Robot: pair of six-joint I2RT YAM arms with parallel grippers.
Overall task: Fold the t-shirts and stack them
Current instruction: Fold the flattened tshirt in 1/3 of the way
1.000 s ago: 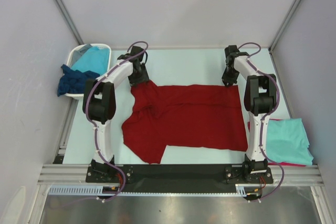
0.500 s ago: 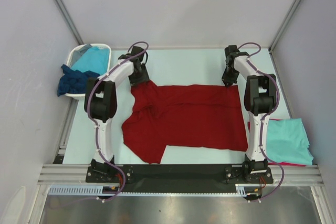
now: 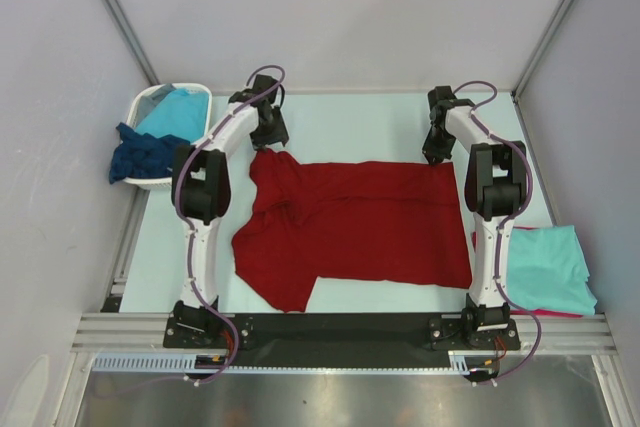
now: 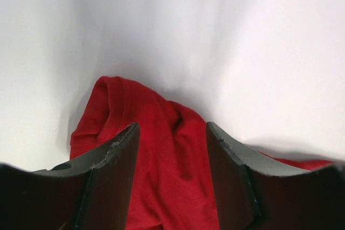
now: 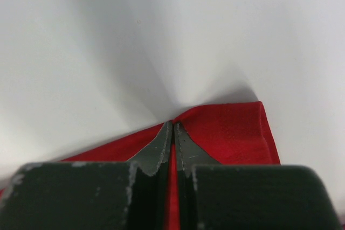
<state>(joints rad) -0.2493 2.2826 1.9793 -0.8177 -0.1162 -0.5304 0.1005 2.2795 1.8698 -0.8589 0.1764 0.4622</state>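
dark red t-shirt [image 3: 370, 222] lies spread on the table [image 3: 350, 117]; my right gripper [image 5: 173, 125] has just clamped its far right corner, while my left gripper [image 4: 172, 129] (wide, holding nothing) is still over the far left corner, so folding waits.

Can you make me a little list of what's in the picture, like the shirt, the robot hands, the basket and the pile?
Shirt being folded: dark red shirt, spread on the table
Left gripper: open, over the shirt's far left corner
Right gripper: shut, pinching the shirt's far right corner
Basket: white basket at far left, turquoise shirt inside, navy shirt hanging over its edge
Pile: folded turquoise shirt at near right, red cloth showing beneath it
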